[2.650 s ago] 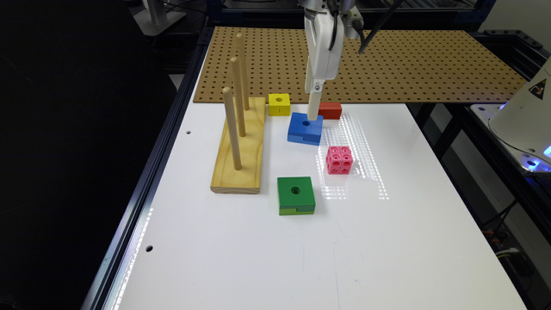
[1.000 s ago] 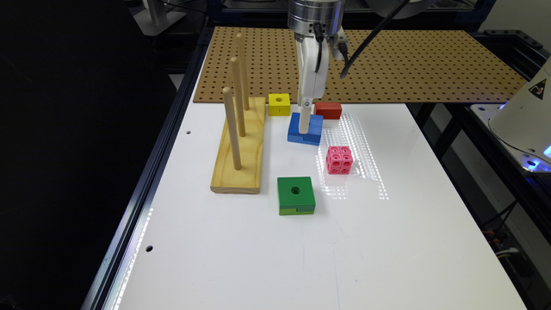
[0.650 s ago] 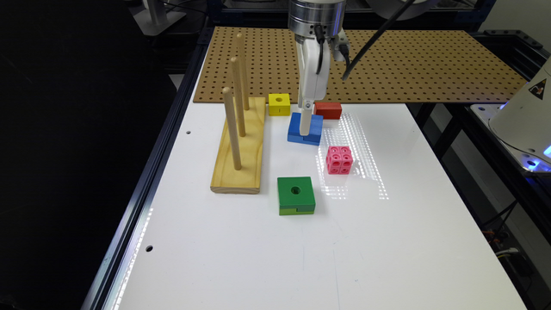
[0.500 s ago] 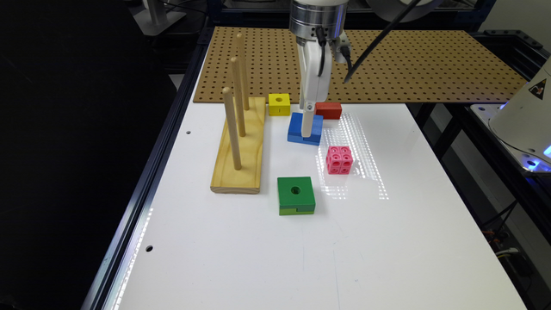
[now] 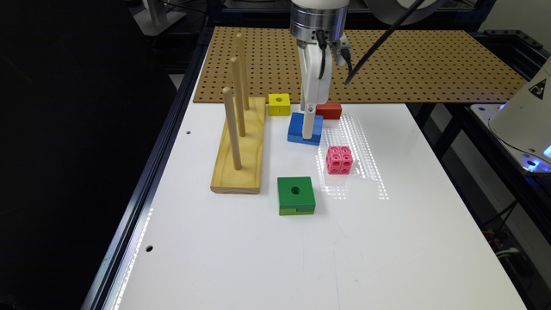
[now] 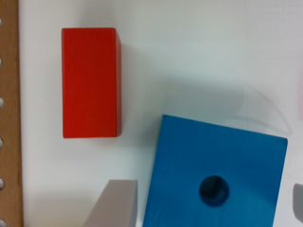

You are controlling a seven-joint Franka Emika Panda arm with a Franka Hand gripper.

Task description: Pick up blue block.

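The blue block [image 5: 304,128] lies flat on the white table [image 5: 301,258], between the yellow cube and the red block. In the wrist view the blue block [image 6: 215,177] shows its round centre hole. My gripper [image 5: 308,129] is down over it. In the wrist view my gripper [image 6: 208,208] is open, with one grey finger [image 6: 116,203] on one side of the block and the other at the opposite side. A narrow strip of white table shows between each finger and the block.
A red block [image 5: 329,110] lies just behind the blue one, and a yellow cube [image 5: 279,103] sits toward the exterior view's left. A wooden peg stand [image 5: 239,144], a green block [image 5: 295,195] and a pink cube [image 5: 339,159] stand nearer. A brown pegboard [image 5: 409,64] covers the back.
Since 2.6 s ago the gripper has come down over the blue block until its fingers sit at the block's sides. In the last second it has hardly moved. The block has stayed in place.
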